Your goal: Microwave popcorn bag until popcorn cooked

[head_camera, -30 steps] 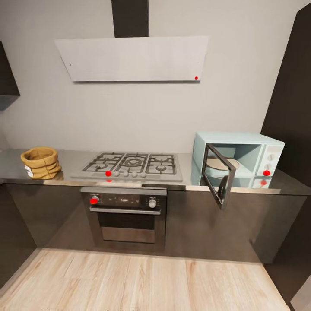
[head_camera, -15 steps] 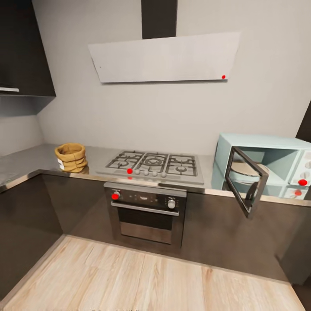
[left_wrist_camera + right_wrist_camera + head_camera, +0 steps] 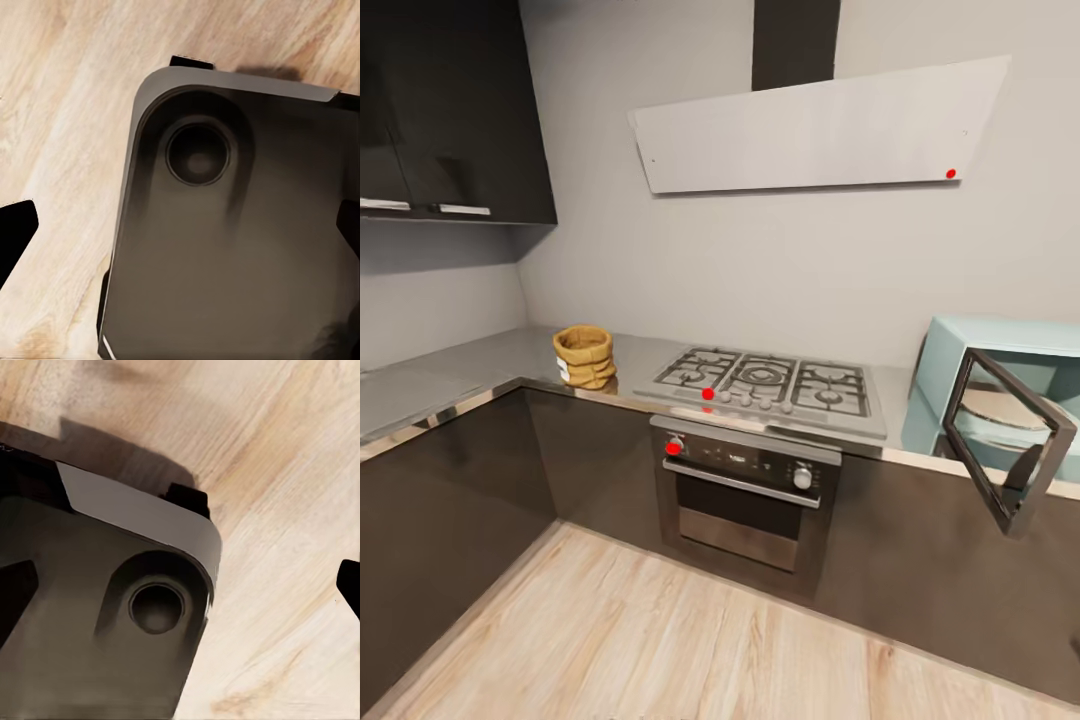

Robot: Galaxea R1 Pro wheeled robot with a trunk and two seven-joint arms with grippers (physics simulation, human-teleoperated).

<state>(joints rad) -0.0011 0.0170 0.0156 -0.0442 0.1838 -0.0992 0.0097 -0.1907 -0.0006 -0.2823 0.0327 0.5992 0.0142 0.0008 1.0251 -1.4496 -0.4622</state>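
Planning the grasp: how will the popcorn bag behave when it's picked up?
The bag looks soft: its sides bulge in folds and its rim is rolled down, so it will probably give under a squeeze. It seems small and squat on the countertop, so likely light and unlikely to tip. Its top appears open, so tilting might spill the contents.

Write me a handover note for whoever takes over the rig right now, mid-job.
Left end effector: open, empty, hanging over the robot's base.
Right end effector: open, empty, also over the base and the wooden floor.
Popcorn bag: upright on the countertop, left of the gas hob, untouched.
Microwave: at the right end of the countertop, its door swung open, turntable inside bare.
Done: door is open.
Left: drive to the bag, grasp it, carry it into the microwave, shut the door, start heating.
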